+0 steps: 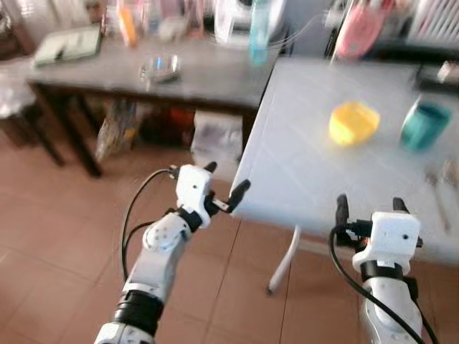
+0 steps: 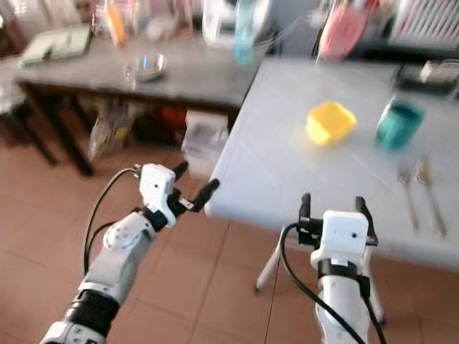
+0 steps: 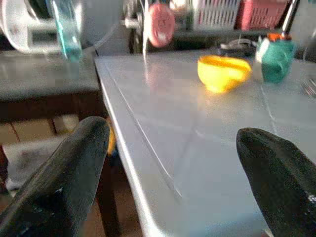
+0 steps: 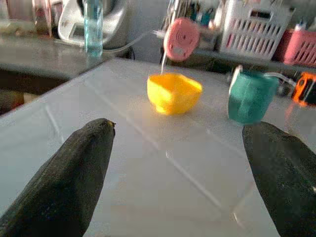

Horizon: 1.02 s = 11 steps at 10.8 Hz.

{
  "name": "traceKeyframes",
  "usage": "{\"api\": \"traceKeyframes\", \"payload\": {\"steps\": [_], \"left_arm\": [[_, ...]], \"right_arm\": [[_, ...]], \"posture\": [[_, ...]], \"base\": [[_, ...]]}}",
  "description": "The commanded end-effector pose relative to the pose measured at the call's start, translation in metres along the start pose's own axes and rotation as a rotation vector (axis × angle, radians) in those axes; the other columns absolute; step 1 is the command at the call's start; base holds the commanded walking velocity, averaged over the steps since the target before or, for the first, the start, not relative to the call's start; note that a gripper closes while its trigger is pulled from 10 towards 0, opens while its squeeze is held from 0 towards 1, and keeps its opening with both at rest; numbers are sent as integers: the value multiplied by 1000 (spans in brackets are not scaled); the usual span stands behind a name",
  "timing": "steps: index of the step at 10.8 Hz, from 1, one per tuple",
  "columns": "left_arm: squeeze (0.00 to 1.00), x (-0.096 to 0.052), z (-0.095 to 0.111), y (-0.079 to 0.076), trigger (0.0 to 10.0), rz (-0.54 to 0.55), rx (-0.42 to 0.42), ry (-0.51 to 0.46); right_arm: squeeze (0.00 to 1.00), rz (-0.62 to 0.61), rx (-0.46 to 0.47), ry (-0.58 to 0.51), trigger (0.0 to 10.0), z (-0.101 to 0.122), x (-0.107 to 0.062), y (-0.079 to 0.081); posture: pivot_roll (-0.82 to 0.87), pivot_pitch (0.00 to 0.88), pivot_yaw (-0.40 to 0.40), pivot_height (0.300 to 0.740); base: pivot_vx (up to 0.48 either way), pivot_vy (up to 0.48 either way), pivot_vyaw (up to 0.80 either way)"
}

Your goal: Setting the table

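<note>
A yellow bowl (image 1: 353, 122) and a teal cup (image 1: 424, 124) stand on the white folding table (image 1: 301, 165) ahead of me, the cup to the bowl's right. A fork and spoon (image 2: 422, 188) lie near the table's right front. My left gripper (image 1: 224, 185) is open at the table's near left corner. Over the table's front edge, my right gripper (image 1: 368, 206) is open and points toward the bowl (image 4: 174, 92) and cup (image 4: 251, 96). Neither gripper holds anything.
A dark wooden side table (image 1: 143, 72) stands at the left with a metal dish (image 1: 159, 68), a blue bottle (image 1: 259, 32) and clutter. Bags (image 1: 215, 136) lie beneath it. Baskets (image 4: 252, 29) and a pink object (image 4: 180, 38) sit behind the white table. Tiled floor lies below.
</note>
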<state>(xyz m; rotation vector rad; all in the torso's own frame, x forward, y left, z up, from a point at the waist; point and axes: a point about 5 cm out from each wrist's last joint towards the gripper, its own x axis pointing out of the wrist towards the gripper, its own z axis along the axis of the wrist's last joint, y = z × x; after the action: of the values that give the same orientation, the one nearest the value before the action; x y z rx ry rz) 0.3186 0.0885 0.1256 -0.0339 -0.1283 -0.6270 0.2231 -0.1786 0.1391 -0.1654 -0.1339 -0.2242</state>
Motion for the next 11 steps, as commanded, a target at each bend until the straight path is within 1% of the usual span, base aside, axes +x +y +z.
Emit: {"api": "traceKeyframes", "payload": {"steps": [1,4,6,9,11], "left_arm": [[0,-5,-1,8,10000,17,9,16],[0,-4,-3,4,10000,5,4,21],[0,-5,-3,3,10000,2,-2,24],[0,-5,-5,2,10000,4,-8,28],[0,-5,-6,1,10000,5,-18,35]], "right_arm": [[0,19,13,2,10000,1,-2,6],[0,22,11,2,10000,1,-2,5],[0,24,10,-1,10000,1,-1,6],[0,32,6,-2,10000,1,-1,6],[0,36,0,1,10000,1,-1,6]], "posture": [[3,68,69,740],[1,66,67,740],[2,64,65,740],[0,64,59,740],[-2,64,54,740]], "base": [[371,0,-681],[371,0,-681],[368,0,-413],[345,0,0],[0,0,0]]}}
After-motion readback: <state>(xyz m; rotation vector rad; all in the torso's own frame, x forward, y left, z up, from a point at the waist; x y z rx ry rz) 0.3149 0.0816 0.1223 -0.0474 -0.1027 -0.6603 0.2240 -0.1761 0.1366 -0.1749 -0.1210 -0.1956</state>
